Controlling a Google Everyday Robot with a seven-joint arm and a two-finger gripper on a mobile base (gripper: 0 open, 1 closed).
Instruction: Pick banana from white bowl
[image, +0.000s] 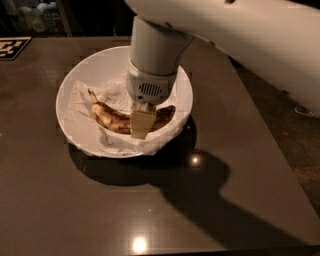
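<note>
Banana (109, 118), brown-speckled, lies in white bowl (95, 64) beneath tool (141, 129), grip unclear.

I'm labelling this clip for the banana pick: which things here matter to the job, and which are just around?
In the job: banana, white bowl, gripper low over the banana's middle.
Just around: paper towel lining the bowl, table, black-and-white marker at the table's far corner.
</note>
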